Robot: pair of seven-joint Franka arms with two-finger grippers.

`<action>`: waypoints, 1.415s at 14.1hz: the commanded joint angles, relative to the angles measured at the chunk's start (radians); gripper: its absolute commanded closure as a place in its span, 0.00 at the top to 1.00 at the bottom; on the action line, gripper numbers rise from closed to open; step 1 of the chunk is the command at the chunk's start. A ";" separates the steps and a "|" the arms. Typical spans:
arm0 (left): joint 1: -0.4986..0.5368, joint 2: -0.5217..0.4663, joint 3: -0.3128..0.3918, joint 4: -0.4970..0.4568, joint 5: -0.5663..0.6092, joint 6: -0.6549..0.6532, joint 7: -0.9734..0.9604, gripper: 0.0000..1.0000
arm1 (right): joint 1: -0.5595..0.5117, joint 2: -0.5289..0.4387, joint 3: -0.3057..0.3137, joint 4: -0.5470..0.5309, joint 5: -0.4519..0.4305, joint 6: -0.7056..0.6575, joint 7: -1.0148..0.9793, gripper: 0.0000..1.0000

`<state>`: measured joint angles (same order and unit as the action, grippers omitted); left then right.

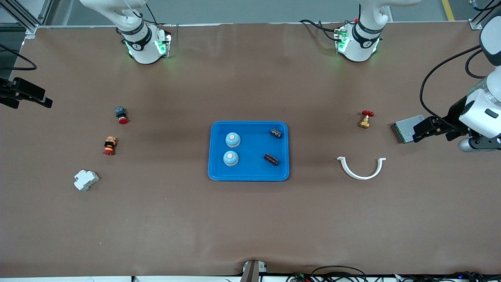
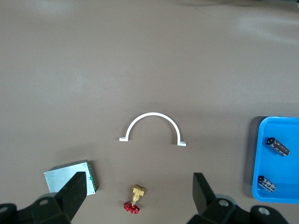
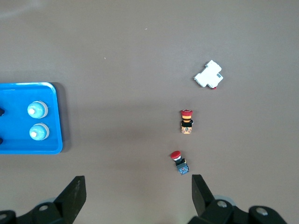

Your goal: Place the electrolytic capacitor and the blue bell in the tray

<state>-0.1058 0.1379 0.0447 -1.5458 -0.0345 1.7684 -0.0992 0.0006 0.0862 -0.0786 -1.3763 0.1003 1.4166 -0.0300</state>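
Clock positions are taken in the front view, from the tray centre
- right gripper [image 1: 39, 100] [image 3: 138, 196]: held up over bare table at 9 o'clock, at the right arm's end; jaws spread wide, nothing gripped
- red-capped push button [image 1: 121, 116] [image 3: 178, 162]: seen at 10 o'clock, lying on its side
- second red-capped button [image 1: 110, 145] [image 3: 187, 121]: seen at 9 o'clock, just beside the 1st but apart from it
- white breaker [image 1: 86, 180] [image 3: 209, 75]: seen at 8 o'clock
- tray [image 1: 249, 178] [image 2: 259, 154] [image 3: 28, 150]: placed mid-table
- blue bell [image 1: 233, 139] [image 3: 37, 110]: upright in the tray at 10 o'clock
- second blue bell [image 1: 230, 158] [image 3: 39, 131]: upright in the tray at 8 o'clock
- electrolytic capacitor [image 1: 276, 132] [image 2: 265, 183]: laid flat in the tray at 2 o'clock
- second capacitor [image 1: 271, 159] [image 2: 277, 145]: laid flat in the tray at 4 o'clock
- brass valve [image 1: 365, 119] [image 2: 133, 199] with a red handwheel: seen at 2 o'clock
- white half-ring clamp [image 1: 362, 168] [image 2: 153, 128]: seen at 4 o'clock
- grey flat box [image 1: 407, 128] [image 2: 63, 176]: seen at 3 o'clock
- left gripper [image 1: 420, 133] [image 2: 138, 191]: held over the grey flat box's edge; jaws spread wide, nothing gripped
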 commanded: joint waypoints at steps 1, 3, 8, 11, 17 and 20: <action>-0.002 -0.003 0.001 0.001 0.008 0.005 0.009 1.00 | 0.013 -0.023 0.008 -0.035 -0.005 0.016 0.010 1.00; -0.002 -0.001 0.001 0.001 0.007 0.003 0.007 1.00 | 0.016 -0.023 0.029 -0.035 -0.066 0.025 0.010 1.00; -0.002 -0.001 0.001 0.001 0.005 0.005 0.006 1.00 | 0.015 -0.023 0.056 -0.040 -0.103 0.039 0.010 1.00; -0.002 -0.001 0.001 0.001 0.005 0.003 0.006 1.00 | 0.015 -0.022 0.056 -0.038 -0.103 0.039 0.010 1.00; -0.002 0.000 0.001 0.001 0.004 0.003 0.006 1.00 | 0.013 -0.020 0.054 -0.038 -0.105 0.059 -0.004 1.00; -0.002 0.000 0.001 0.001 0.001 0.005 0.004 1.00 | 0.016 -0.019 0.056 -0.040 -0.106 0.087 -0.014 1.00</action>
<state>-0.1058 0.1390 0.0447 -1.5464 -0.0345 1.7684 -0.0993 0.0144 0.0863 -0.0262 -1.3942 0.0126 1.4828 -0.0312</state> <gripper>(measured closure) 0.000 0.000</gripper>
